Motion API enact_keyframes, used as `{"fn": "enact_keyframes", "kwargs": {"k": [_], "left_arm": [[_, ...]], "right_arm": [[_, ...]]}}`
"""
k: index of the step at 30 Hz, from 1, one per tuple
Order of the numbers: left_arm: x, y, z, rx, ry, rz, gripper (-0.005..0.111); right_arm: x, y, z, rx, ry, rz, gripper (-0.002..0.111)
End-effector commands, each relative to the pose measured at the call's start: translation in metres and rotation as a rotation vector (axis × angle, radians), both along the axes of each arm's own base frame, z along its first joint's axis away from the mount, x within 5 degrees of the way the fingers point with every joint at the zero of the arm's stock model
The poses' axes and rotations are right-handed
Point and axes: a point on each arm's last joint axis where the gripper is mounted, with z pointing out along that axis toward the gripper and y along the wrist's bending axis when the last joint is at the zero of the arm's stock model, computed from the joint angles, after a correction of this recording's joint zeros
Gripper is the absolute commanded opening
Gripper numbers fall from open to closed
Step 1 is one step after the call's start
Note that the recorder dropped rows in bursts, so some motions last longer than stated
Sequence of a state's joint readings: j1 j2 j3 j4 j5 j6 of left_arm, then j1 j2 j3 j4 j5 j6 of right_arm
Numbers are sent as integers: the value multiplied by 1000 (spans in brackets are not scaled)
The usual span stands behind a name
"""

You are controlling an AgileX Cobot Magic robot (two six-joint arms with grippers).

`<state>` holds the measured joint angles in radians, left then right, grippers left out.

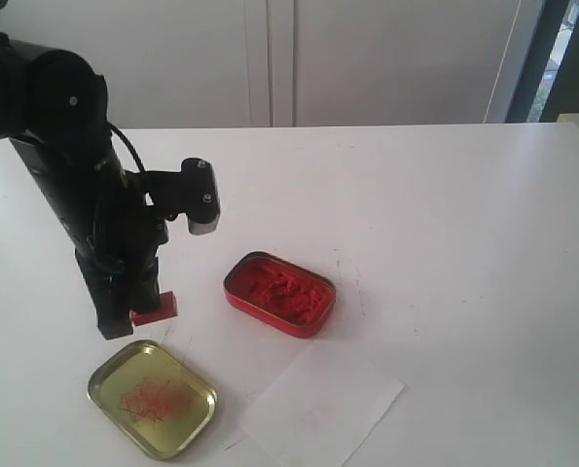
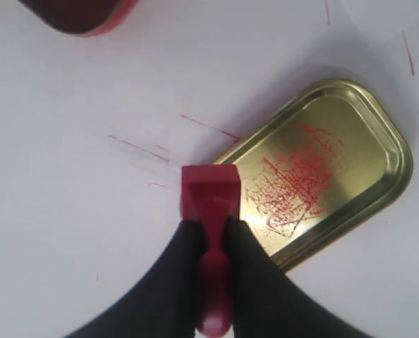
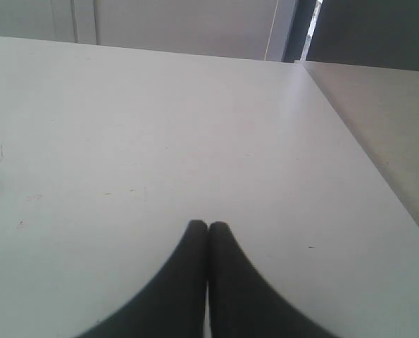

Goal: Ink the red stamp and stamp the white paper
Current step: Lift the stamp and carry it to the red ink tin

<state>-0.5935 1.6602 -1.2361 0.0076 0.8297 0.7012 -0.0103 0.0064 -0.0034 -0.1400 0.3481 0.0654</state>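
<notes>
My left gripper (image 1: 141,313) (image 2: 210,227) is shut on the handle of the red stamp (image 1: 156,307) (image 2: 210,199), holding it above the table just beside the gold lid (image 1: 153,397) (image 2: 322,169). The red oval tin of ink paste (image 1: 279,293) lies open to the right of the stamp; only its edge (image 2: 79,15) shows in the left wrist view. The white paper (image 1: 320,404) lies at the front, right of the gold lid, with a faint red mark on it. My right gripper (image 3: 208,226) is shut and empty over bare table, out of the exterior view.
The gold lid is smeared with red ink scribbles. Thin red streaks (image 2: 142,148) mark the tabletop near the stamp. In the right wrist view the table's edge (image 3: 367,144) runs close by.
</notes>
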Motion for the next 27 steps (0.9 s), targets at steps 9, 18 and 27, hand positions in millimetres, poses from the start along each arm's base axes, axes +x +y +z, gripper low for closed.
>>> {"fn": "enact_keyframes", "kwargs": {"k": [9, 18, 27], "left_arm": [[28, -25, 20, -55, -14, 39, 0], [52, -48, 12, -114, 14, 56, 0], [67, -68, 9, -135, 15, 44, 0]], "right_arm": [[0, 0, 0, -9, -9, 3, 0], [0, 0, 0, -9, -9, 3, 0], [0, 0, 0, -9, -9, 3, 0]]}}
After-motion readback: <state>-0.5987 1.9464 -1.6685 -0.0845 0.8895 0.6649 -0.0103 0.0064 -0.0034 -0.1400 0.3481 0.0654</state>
